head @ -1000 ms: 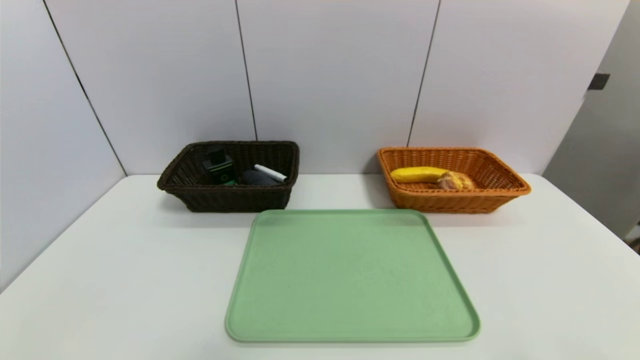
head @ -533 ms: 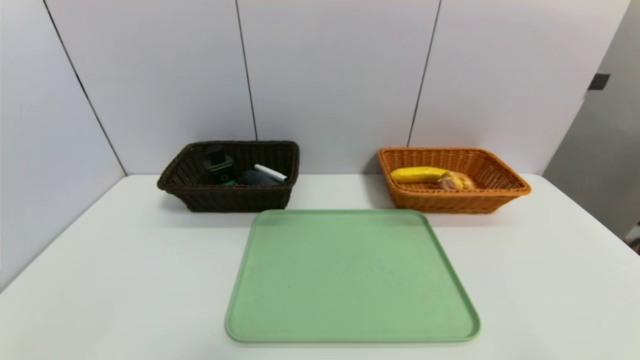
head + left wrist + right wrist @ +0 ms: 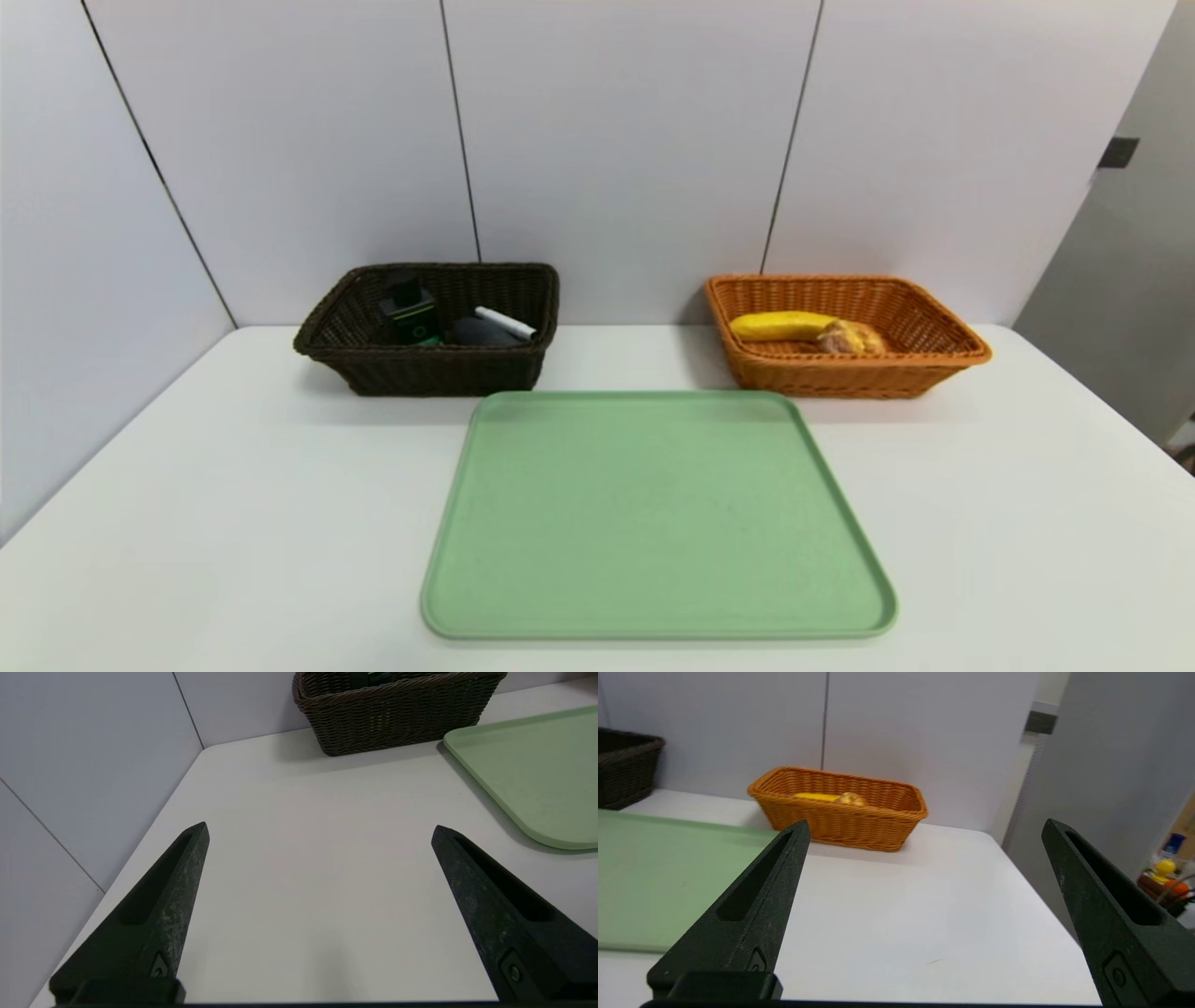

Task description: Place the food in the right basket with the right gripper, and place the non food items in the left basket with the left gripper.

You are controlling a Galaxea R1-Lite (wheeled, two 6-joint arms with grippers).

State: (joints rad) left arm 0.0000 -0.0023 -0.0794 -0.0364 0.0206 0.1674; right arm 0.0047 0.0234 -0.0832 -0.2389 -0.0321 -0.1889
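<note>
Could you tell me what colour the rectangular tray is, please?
The plastic-looking tray is pale green, clearest in the head view.

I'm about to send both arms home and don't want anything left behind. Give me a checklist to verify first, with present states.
1. Banana and bread roll inside the orange basket: ok.
2. Bottle, white marker and dark-grey item inside the dark basket: ok.
3. Green tray bare: ok.
4. Left gripper open, holding nothing, over the table: ok.
5. Right gripper open, holding nothing, over the table: ok.
6. Bottle cap tightly closed: cannot tell.
</note>
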